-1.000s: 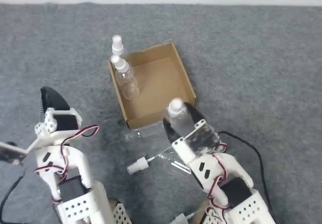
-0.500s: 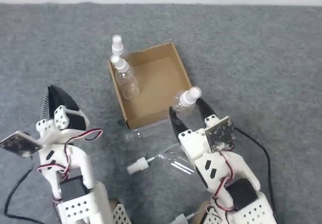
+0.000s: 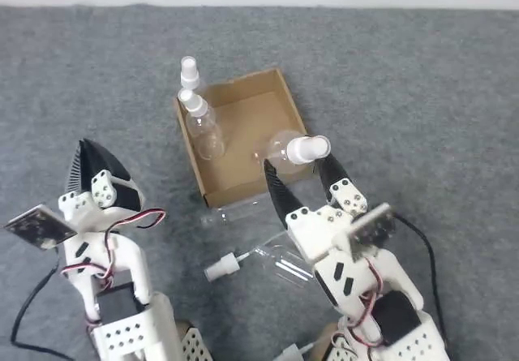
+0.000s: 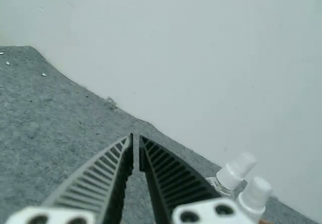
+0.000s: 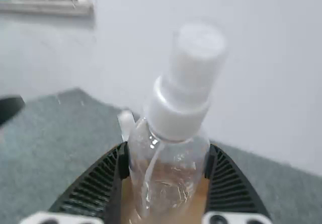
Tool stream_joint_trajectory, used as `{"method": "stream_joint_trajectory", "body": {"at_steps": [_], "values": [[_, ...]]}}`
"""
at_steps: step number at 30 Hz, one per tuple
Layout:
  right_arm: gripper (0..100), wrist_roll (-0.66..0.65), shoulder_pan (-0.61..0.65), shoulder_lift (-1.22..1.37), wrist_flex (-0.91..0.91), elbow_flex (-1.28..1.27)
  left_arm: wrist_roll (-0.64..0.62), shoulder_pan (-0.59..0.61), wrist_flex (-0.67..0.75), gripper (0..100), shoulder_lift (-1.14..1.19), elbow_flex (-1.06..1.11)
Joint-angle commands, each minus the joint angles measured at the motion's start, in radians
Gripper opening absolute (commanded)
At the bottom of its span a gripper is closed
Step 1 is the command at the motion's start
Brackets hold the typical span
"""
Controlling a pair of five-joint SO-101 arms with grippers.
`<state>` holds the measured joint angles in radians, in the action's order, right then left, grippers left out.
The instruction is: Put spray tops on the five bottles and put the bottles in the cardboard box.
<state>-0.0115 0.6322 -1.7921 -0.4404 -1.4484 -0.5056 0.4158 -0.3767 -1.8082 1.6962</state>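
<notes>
**High view:** the right gripper (image 3: 298,165) is pinching the held bottle (image 3: 282,146). The bottle is tilted, white cap on, over the front right part of the cardboard box (image 3: 186,138).

Inside the box there is one leaning bottle (image 3: 204,130), spray top on, lying along the left wall. A standing bottle (image 3: 190,72), also capped, is also inside, in the far left corner.

On the grey carpet (image 3: 422,93) in front of the box, a clear bottle (image 3: 235,211) lies close to the front wall; I cannot tell whether it has a top. Nearer the arms lie an open bottle and a loose spray top.

The left gripper (image 3: 85,150) is well off to the left of the box, fingers pressed together on nothing.

**Left wrist view:** this view confirms it, with the left gripper (image 4: 136,137) sealed tip to tip above the carpet. Beyond it, a pair of white spray tops (image 4: 241,164) stands against the pale wall (image 4: 201,58).

**Right wrist view:** up close, the right gripper (image 5: 167,156) has both jaws pressed against the clear body of the held bottle (image 5: 168,176), whose spray top (image 5: 191,78) is seated on the neck. Brown cardboard shows beneath the bottle, between the jaws.
</notes>
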Motion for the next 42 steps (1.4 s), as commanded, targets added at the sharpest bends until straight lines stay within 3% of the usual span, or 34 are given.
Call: {"method": "stream_joint_trajectory", "body": {"at_steps": [1, 12, 28, 42], "values": [[10.0, 0.009, 0.048, -0.021, 0.031, 0.141, 0.009, -0.005, 0.000, 1, -0.014, -0.012], [10.0, 0.009, 0.053, 0.012, 0.031, 0.373, 0.009, -0.006, 0.002, 1, -0.014, -0.012], [10.1, 0.009, 0.053, 0.499, 0.022, 0.721, 0.009, -0.003, 0.000, 1, -0.014, -0.012], [10.1, 0.015, 0.054, 0.886, 0.018, 0.862, 0.011, -0.002, 0.000, 1, -0.014, -0.012]]}}
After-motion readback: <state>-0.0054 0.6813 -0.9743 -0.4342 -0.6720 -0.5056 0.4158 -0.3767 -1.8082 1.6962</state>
